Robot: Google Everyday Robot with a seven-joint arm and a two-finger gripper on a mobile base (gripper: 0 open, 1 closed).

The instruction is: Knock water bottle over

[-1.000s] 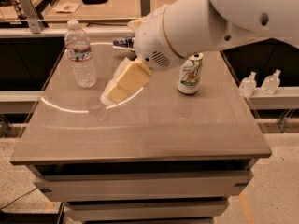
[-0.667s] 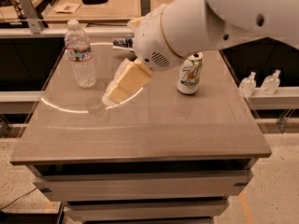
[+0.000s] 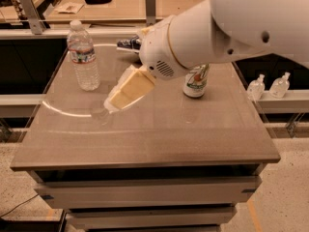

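Note:
The water bottle (image 3: 83, 56) stands upright at the back left of the table (image 3: 145, 134). It is clear ribbed plastic with a white cap and a narrow label band. My gripper (image 3: 116, 100) reaches down and to the left from the big white arm (image 3: 217, 28). Its cream-coloured end hangs well above the table, to the right of the bottle and a little nearer the front. It does not touch the bottle.
A green-and-white 7UP can (image 3: 196, 81) stands at the back right, partly behind the arm. A dark object (image 3: 129, 44) lies at the table's back edge. Two small clear pump bottles (image 3: 268, 86) stand on a ledge to the right. A wooden counter lies behind.

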